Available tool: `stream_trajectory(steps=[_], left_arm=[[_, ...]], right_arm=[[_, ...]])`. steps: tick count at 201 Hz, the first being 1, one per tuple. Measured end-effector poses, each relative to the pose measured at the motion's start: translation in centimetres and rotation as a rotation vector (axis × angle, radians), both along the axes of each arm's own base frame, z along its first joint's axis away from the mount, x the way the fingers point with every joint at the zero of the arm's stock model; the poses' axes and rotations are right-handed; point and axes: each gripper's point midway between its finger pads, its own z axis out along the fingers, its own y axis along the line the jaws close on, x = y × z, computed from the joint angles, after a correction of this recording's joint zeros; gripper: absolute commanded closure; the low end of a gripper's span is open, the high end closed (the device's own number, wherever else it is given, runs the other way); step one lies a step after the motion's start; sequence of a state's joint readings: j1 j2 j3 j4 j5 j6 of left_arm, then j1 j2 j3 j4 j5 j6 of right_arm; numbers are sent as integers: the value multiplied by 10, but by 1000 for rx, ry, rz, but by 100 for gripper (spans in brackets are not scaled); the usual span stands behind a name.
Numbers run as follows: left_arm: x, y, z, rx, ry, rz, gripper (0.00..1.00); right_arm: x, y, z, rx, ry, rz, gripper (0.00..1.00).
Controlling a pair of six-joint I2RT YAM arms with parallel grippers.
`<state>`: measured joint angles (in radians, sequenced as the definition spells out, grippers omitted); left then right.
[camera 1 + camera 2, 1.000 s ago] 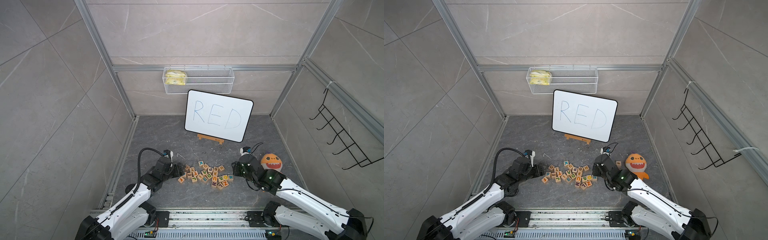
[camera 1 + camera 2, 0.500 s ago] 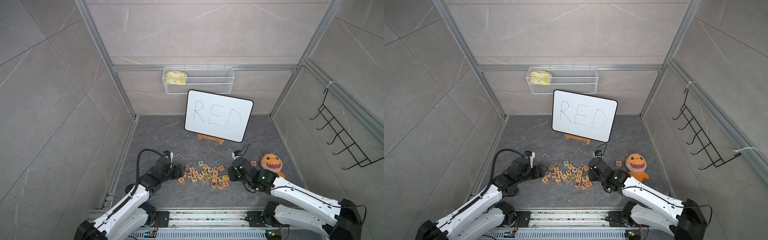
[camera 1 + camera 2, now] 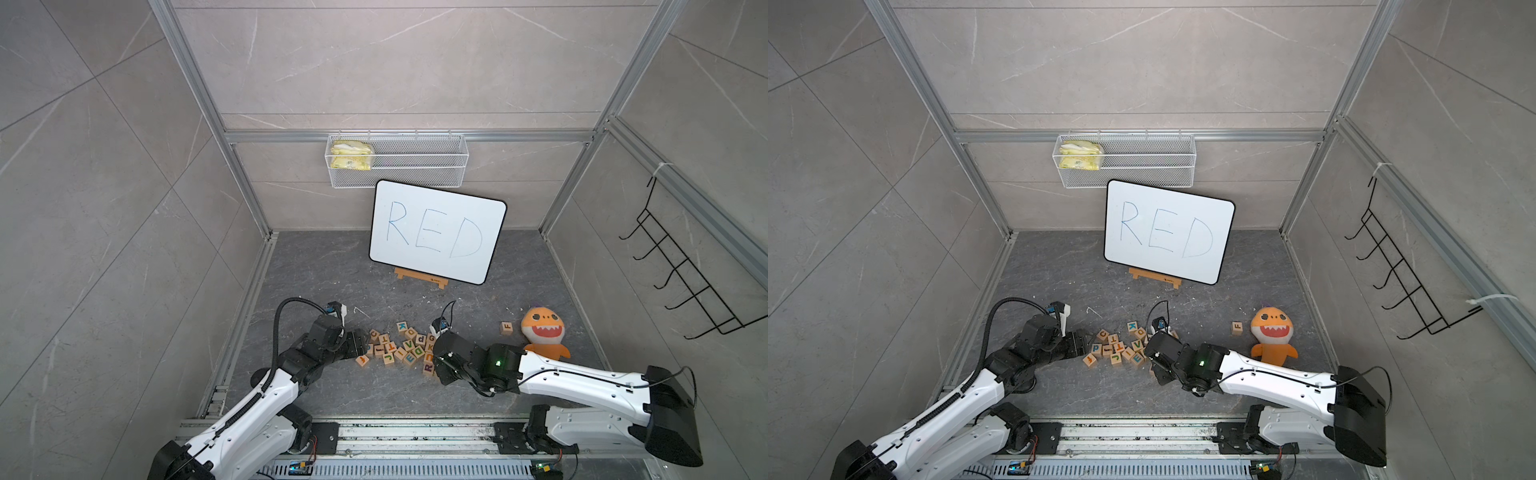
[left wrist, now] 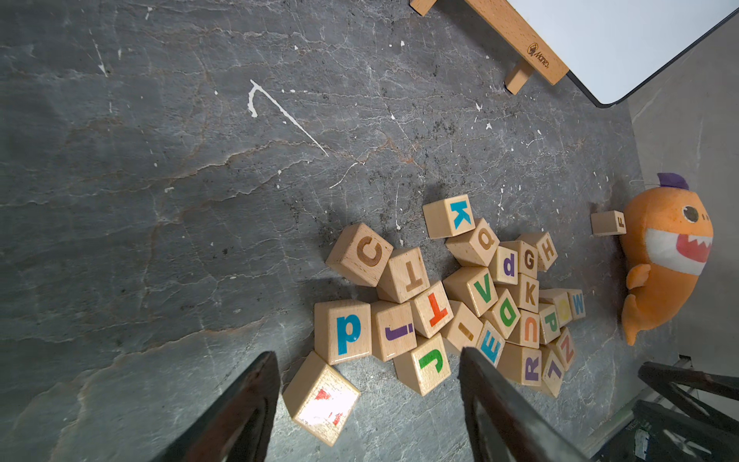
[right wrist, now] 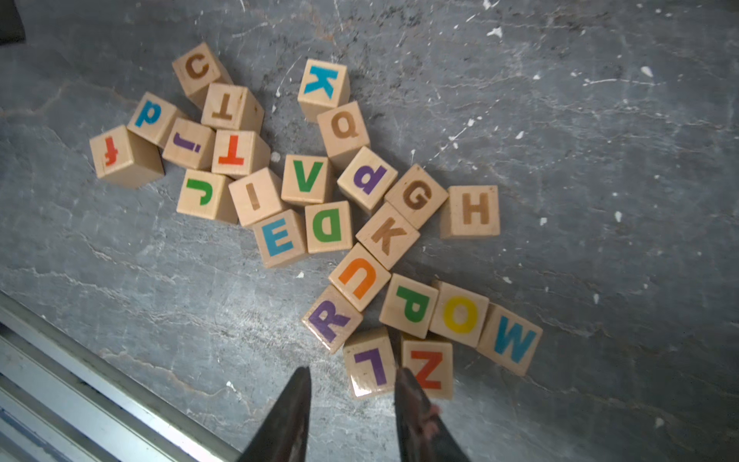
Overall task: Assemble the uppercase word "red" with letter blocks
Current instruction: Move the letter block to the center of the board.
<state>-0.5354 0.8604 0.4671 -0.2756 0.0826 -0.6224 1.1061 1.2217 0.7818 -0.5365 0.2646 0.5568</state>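
Left gripper [image 4: 368, 352] wide open, empty, beside letter blocks [image 4: 434, 308]; right gripper [image 5: 354, 370] narrowly parted, seemingly empty, near purple R block [image 5: 332, 318].

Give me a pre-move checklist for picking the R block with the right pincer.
1. R block letter up: ok.
2. E block and D block letter up, side by side: ok.
3. Right pincer open, empty: ok.
4. Left pincer open, empty: ok.
5. Room around R block: not ok; U block and L block crowd it.
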Motion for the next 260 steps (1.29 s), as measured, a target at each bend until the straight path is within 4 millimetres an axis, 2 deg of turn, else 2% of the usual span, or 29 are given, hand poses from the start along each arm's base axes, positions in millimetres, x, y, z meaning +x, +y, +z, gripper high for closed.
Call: stream_trajectory(steps=[53, 122, 170, 218, 260], left_arm=[[-4, 3, 5, 3, -15, -3, 25], [-4, 8, 11, 7, -46, 15, 25], [-2, 10, 11, 16, -51, 27, 25], [-2, 11, 11, 19, -53, 31, 24], [-2, 10, 12, 19, -51, 24, 24]], right_arm=[[-4, 12, -34, -68, 38, 105, 58], [-3, 21, -58, -100, 64, 131, 58], [-3, 20, -60, -109, 66, 129, 58], [-1, 29, -61, -79, 60, 125, 60], [-16, 46, -63, -39, 93, 138, 59]])
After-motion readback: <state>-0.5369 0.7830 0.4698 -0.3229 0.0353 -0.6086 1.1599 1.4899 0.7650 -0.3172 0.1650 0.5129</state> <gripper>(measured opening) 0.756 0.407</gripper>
